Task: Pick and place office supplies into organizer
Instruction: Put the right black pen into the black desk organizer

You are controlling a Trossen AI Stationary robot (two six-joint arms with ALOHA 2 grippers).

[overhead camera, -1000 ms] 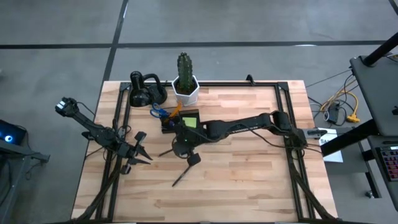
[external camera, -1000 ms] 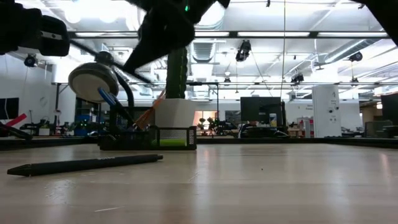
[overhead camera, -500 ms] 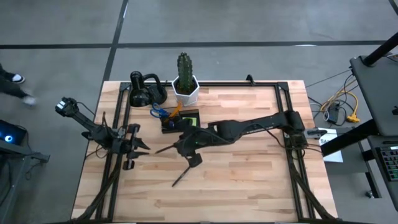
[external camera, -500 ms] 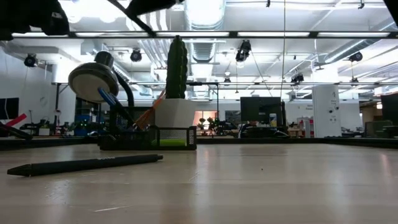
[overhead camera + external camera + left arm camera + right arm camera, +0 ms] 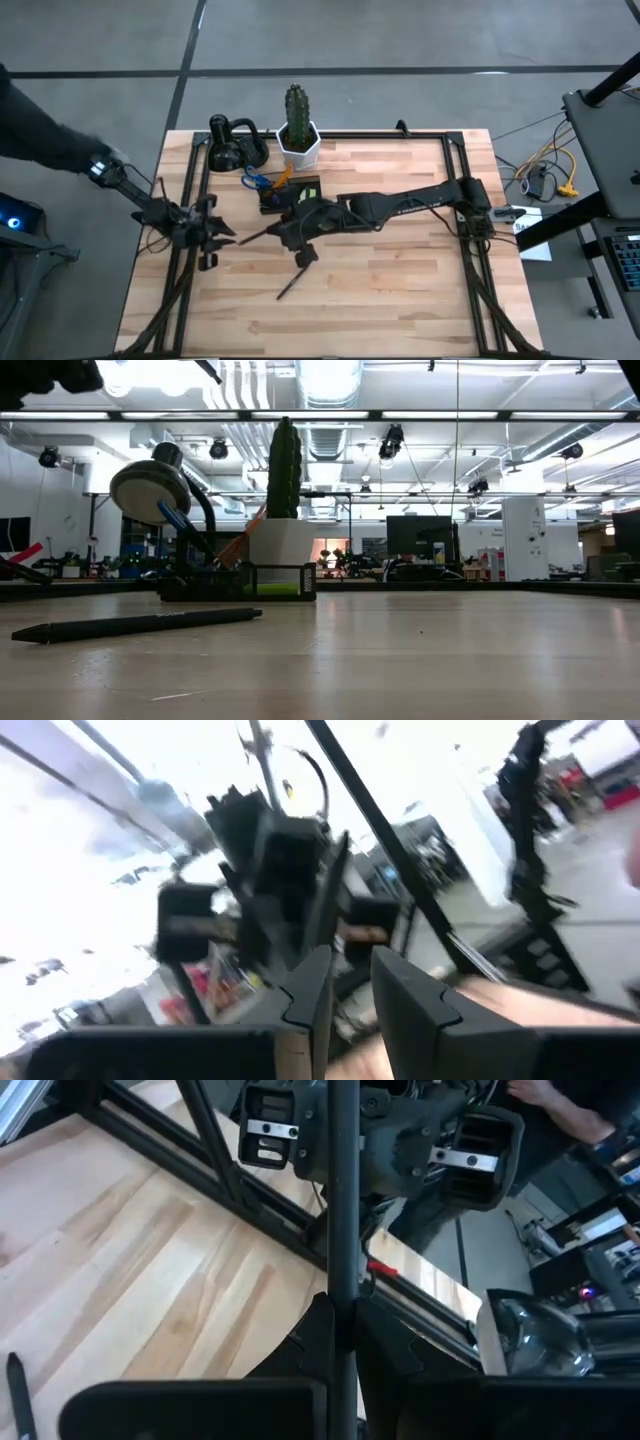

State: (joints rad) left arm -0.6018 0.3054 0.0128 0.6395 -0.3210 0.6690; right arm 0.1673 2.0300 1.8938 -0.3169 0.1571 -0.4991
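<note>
Pen carried toward the left gripper

Right gripper [image 5: 291, 233], fingers clamped on a black pen [image 5: 342, 1230], hovers mid-counter beside the organizer [image 5: 295, 194] near the far edge; next, pass it to the left gripper. Left gripper [image 5: 208, 233] waits empty, fingers slightly parted.

A light wooden butcher-block table [image 5: 400, 290] is being framed by black metal rails [image 5: 470, 290]. A green cactus in a white hexagonal pot [image 5: 297, 135] is being kept upright at the far edge, just beside a black rounded looped gadget [image 5: 232, 145]. A person's dark sleeve [image 5: 40, 125] is being seen at the far left, above grey concrete floor [image 5: 400, 40].
</note>
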